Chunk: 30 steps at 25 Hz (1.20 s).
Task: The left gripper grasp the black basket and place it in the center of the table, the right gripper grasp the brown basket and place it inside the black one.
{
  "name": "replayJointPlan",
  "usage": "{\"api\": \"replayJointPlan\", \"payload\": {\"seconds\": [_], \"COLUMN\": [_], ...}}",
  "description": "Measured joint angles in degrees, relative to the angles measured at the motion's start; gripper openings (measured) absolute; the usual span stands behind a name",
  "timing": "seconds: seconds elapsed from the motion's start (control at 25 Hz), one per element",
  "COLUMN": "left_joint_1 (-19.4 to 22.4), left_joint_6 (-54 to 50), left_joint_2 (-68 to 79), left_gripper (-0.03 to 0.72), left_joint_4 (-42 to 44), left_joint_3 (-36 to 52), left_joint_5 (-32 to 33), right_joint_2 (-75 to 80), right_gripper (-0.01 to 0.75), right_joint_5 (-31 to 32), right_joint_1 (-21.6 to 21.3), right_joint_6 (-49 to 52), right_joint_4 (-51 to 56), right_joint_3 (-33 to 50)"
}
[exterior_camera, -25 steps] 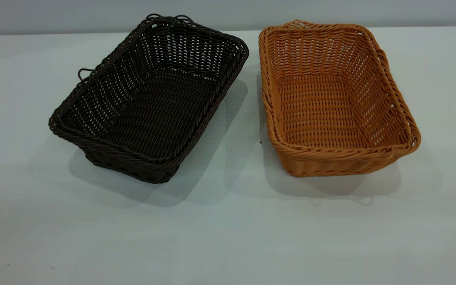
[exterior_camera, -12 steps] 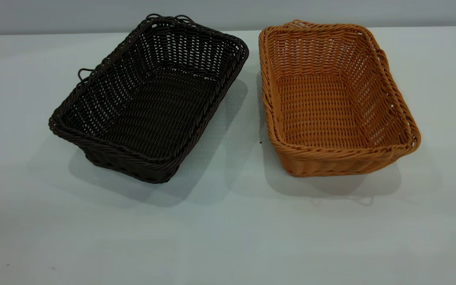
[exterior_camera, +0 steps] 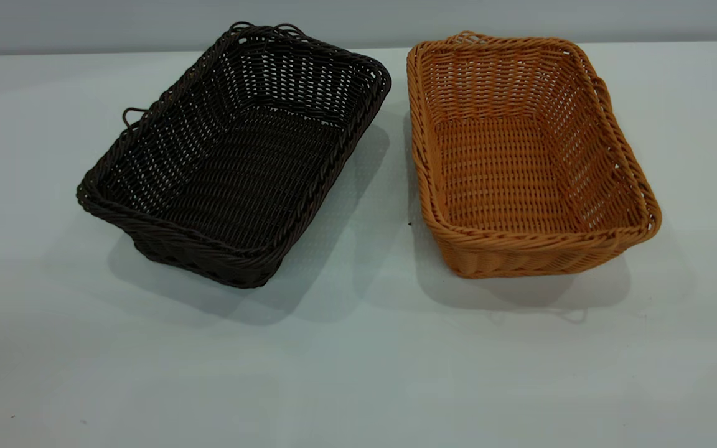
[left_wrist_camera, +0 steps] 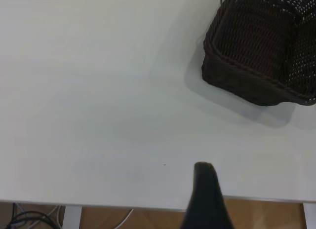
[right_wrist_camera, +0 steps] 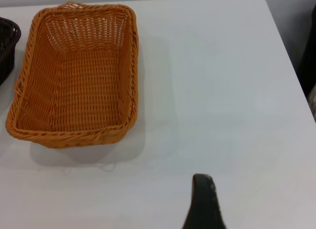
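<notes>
The black basket [exterior_camera: 234, 155] sits on the white table [exterior_camera: 358, 361] at the back left, turned at an angle. The brown basket [exterior_camera: 526, 155] sits beside it at the back right, a narrow gap apart. Both are empty and upright. Neither arm shows in the exterior view. In the left wrist view the left gripper [left_wrist_camera: 207, 194] is a dark tip over the table's near edge, well short of the black basket [left_wrist_camera: 261, 51]. In the right wrist view the right gripper [right_wrist_camera: 205, 202] hangs over bare table, short of and beside the brown basket [right_wrist_camera: 79, 76].
The table's front edge [left_wrist_camera: 148, 205] runs just under the left gripper, with wood floor and cables below it. The table's right edge [right_wrist_camera: 284, 46] and rounded far corner lie beyond the brown basket. Bare tabletop spreads in front of both baskets.
</notes>
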Motion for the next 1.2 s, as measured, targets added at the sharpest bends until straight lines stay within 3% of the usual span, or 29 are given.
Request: {"api": "replayJointPlan", "payload": {"seconds": [0.92, 1.2], "left_joint_1": [0.0, 0.0], "left_joint_6": [-0.3, 0.3], "left_joint_2": [0.2, 17.5], "left_gripper": [0.489, 0.489], "left_joint_4": [0.0, 0.5], "left_joint_3": [0.0, -4.7], "left_joint_5": [-0.3, -10.4], "right_joint_2": [0.0, 10.1], "right_gripper": [0.468, 0.468], "right_joint_5": [0.0, -0.1], "right_joint_1": [0.0, 0.0], "right_joint_6": [-0.1, -0.1], "right_joint_4": [0.7, 1.5], "right_joint_3": [0.0, 0.0]}}
